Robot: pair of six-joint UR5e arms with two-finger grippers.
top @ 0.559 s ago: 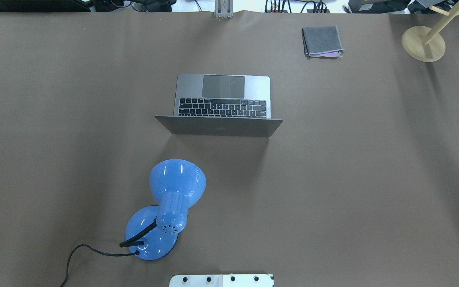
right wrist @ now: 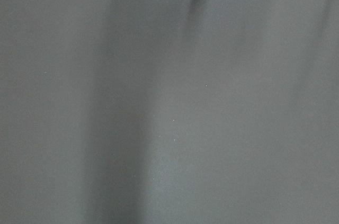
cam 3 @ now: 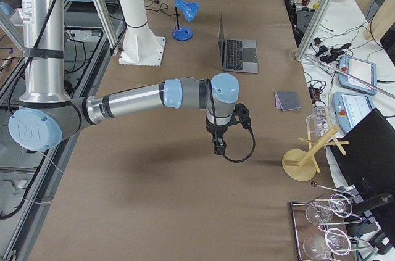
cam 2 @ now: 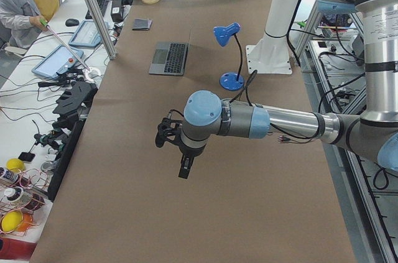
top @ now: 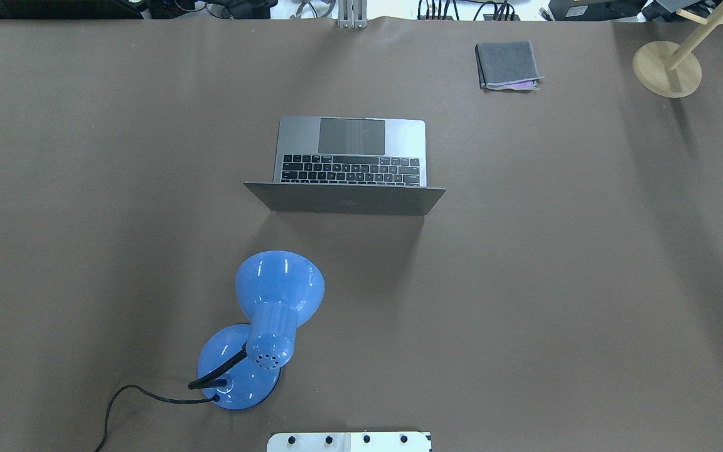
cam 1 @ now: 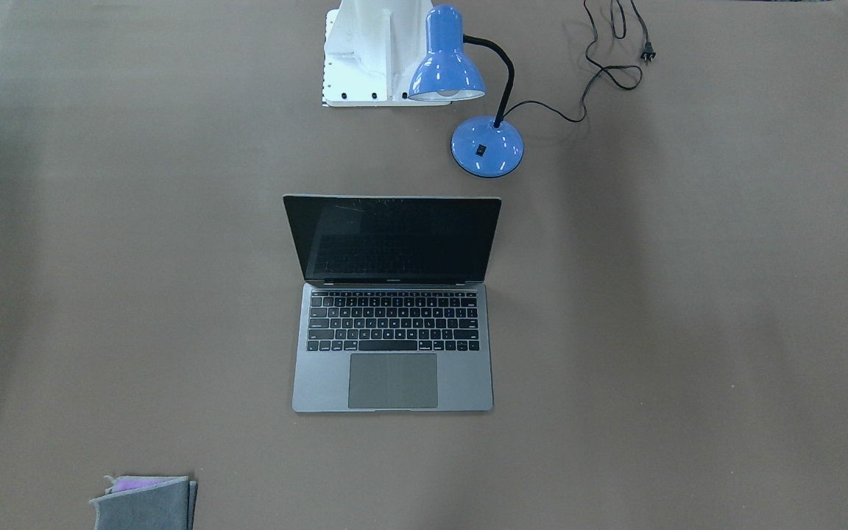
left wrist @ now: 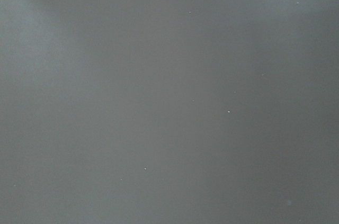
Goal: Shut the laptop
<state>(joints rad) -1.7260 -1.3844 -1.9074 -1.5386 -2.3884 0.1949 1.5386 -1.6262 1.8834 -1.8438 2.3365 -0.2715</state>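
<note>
The space-grey laptop (top: 349,157) stands open in the middle of the brown table, its lid upright with its back toward the robot. Its black screen and keyboard (cam 1: 392,302) face the operators' side. It also shows in the left side view (cam 2: 169,58) and the right side view (cam 3: 237,54). My left gripper (cam 2: 185,170) hangs over bare table far from the laptop, toward the table's left end. My right gripper (cam 3: 217,147) hangs over bare table toward the right end. I cannot tell whether either is open or shut. Both wrist views show only blurred table surface.
A blue desk lamp (top: 273,314) with a black cord stands between the robot base (top: 349,441) and the laptop. A folded grey cloth (top: 507,64) lies at the far right. A wooden stand (top: 667,69) sits at the far right corner.
</note>
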